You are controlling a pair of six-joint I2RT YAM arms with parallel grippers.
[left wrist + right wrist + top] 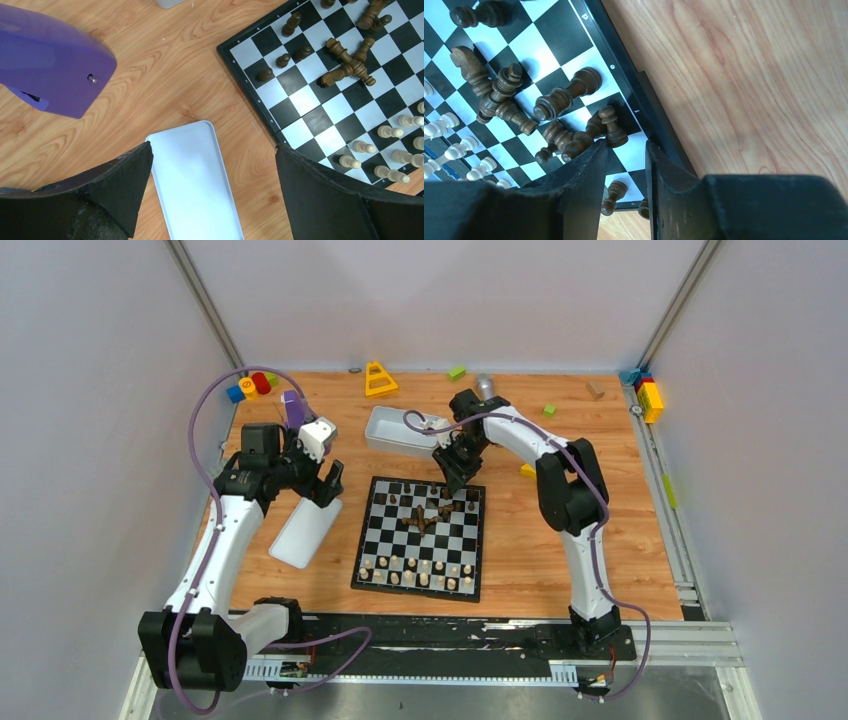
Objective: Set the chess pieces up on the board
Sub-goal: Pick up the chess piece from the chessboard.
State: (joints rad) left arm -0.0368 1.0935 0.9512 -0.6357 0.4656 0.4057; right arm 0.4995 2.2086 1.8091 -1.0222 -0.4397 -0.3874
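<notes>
The board [452, 540] lies between the arms. Pale chess pieces [420, 570] stand in two rows along its near edge. Dark chess pieces [425, 518] lie toppled in a heap mid-board, and a few stand along the far rows. My right gripper [458, 480] hovers over the board's far edge. In its wrist view the right gripper [626, 144] is narrowly open, and a dark pawn [613, 195] stands free in the gap. Another dark pawn [611, 127] stands by the left fingertip. My left gripper [213, 145] is wide open and holds nothing, above the white lid [195, 185].
The white lid [305, 530] lies left of the board and a white tray [395, 430] sits beyond its far-left corner. A purple object [292, 408] stands by the left arm. Toy blocks [379, 378] are scattered along the back edge and the right rail.
</notes>
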